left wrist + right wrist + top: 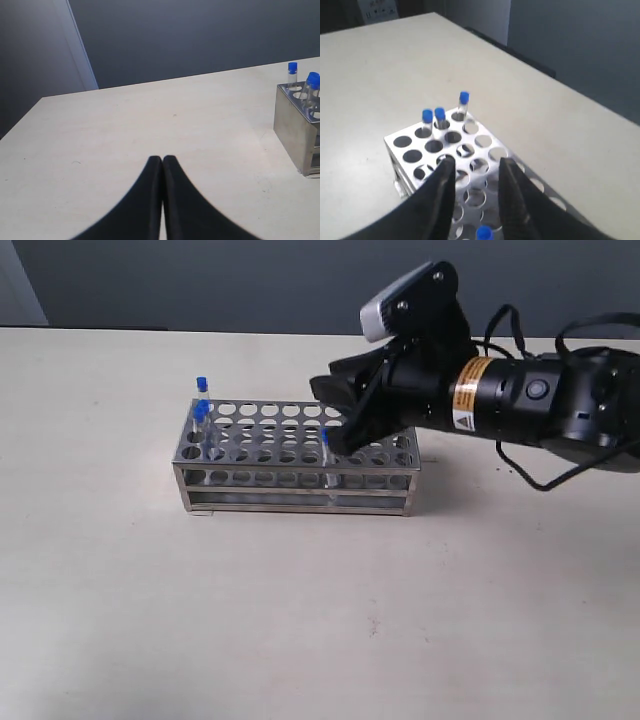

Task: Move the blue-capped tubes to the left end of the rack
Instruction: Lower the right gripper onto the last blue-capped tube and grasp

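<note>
**Last tube to fetch: right hand lining up over the rack**

Three of the blue-capped tubes (203, 407) stand clustered at the left end of the rack (290, 502). The fourth tube (325, 438) is the straggler, upright in a front-row hole toward the right half. I judge I'm on the approach for that final pick.

My right hand (474, 167) hangs over the rack with its fingers spread and nothing between them. In its wrist view the stray blue cap sits between the two fingers but is not pinched. My left hand (162, 162) is pressed together, idle over bare worktop (150, 115) off the rack's left end.

Next, I reckon I must straddle that cap squarely, drop a little and close just under it. Then I lift straight up so the tube clears its hole before carrying it left to a free hole by the others.
</note>
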### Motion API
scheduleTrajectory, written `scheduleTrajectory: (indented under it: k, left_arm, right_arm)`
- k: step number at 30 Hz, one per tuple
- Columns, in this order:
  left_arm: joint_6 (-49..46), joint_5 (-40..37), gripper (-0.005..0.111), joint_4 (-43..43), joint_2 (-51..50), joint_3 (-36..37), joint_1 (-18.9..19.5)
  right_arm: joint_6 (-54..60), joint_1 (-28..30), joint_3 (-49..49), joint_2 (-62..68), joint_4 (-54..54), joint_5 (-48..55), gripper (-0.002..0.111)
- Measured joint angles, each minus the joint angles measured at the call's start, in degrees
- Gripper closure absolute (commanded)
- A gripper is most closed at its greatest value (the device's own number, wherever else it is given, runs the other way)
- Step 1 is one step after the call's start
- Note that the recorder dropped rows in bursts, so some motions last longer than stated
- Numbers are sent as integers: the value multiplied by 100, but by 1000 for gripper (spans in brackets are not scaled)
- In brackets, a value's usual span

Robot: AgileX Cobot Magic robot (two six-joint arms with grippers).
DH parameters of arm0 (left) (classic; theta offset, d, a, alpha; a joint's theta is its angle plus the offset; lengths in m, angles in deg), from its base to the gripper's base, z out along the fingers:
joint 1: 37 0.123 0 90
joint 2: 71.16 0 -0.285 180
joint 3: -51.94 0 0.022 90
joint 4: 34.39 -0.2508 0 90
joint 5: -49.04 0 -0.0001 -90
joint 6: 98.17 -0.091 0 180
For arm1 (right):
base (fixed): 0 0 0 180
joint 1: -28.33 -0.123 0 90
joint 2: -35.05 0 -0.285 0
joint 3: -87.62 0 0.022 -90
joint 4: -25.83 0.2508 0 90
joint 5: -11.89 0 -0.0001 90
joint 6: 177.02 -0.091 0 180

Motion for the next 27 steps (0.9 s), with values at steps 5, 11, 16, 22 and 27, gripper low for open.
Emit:
scheduleTrajectory:
  k: [5, 11, 16, 22, 27]
  left_arm:
    - [0, 0, 106, 0, 0, 0, 0]
    - [0, 0, 106, 0, 0, 0, 0]
    - [0, 0, 106, 0, 0, 0, 0]
    - [0, 0, 106, 0, 0, 0, 0]
    - [0, 0, 106, 0, 0, 0, 0]
  right_arm:
    - [114, 14, 71, 382, 49, -83, 77]
    - [284, 14, 71, 750, 228, -128, 53]
    - [1045, 14, 71, 868, 1040, -138, 53]
    - [1527, 14, 71, 1033, 1707, -261, 53]
    - [1540, 14, 71, 1195, 1790, -579, 53]
